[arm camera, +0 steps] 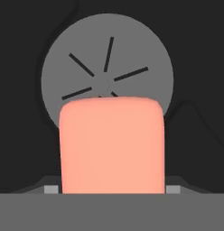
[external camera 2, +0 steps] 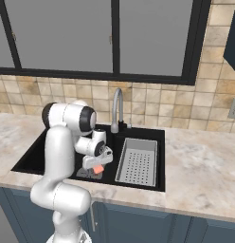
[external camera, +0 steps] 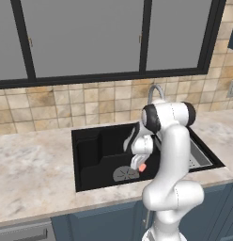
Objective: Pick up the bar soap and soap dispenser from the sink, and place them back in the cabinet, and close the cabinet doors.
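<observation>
1. Tabletop (external camera: 29, 169): marbled beige stone, runs along a tan tiled wall under grey black-framed window panes (external camera: 85, 35). Dark blue cupboard fronts (external camera 2: 138, 223) sit below its front edge.
2. Arm (external camera: 177, 155): white, dark joints, rises in front of the basin and bends down into it.
3. Sink (external camera: 88, 157): deep black rectangular basin set into the tabletop. Curved silver faucet (external camera 2: 117, 107) stands at its back edge, against the tiles.
4. Perforated tray (external camera 2: 137, 161): grey, lies in the right part of the sink, just beside the arm's wrist in the right base view.
5. Drain (arm camera: 107, 67): round grey disc with dark slots on the basin floor, directly under the hand. The left base view shows it just left of the end effector.
6. End effector (external camera: 141, 165): pointing down inside the sink, above the drain, clamped on the bar soap. The fingertips (arm camera: 51, 189) show as small grey bits on either side of the bar at the bottom of the hand view.
7. Bar soap (arm camera: 112, 146): salmon-pink, rounded corners, held between the fingers. In the hand view it covers the lower edge of the drain disc. Both base views show it as a small pink patch at the end effector's tip. Cannot tell whether it touches the basin floor.
</observation>
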Controlling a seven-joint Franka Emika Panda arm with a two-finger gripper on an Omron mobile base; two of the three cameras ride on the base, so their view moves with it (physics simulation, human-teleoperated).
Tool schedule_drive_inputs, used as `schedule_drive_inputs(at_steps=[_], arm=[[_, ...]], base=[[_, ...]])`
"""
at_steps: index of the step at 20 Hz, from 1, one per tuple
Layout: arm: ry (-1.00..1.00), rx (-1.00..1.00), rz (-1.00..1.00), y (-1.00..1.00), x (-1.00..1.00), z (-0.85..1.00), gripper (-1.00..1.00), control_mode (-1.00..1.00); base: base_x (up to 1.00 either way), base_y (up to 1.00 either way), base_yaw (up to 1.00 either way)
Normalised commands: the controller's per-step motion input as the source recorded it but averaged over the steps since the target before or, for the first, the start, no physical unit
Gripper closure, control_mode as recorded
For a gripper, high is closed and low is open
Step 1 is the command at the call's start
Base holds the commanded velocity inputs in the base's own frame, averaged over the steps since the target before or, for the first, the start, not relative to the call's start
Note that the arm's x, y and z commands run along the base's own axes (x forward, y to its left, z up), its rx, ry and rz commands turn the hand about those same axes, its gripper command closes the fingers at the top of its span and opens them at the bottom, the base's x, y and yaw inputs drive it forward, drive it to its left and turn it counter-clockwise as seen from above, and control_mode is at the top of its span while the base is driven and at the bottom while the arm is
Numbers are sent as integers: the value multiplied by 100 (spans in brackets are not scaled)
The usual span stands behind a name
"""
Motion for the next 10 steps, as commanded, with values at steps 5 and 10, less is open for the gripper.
schedule_drive_inputs(at_steps=[5,10], arm=[[0,0,0,0,-7,32,100,-100],[0,-1,1,5,-20,25,100,-100]], base=[[0,0,0],[0,0,0]])
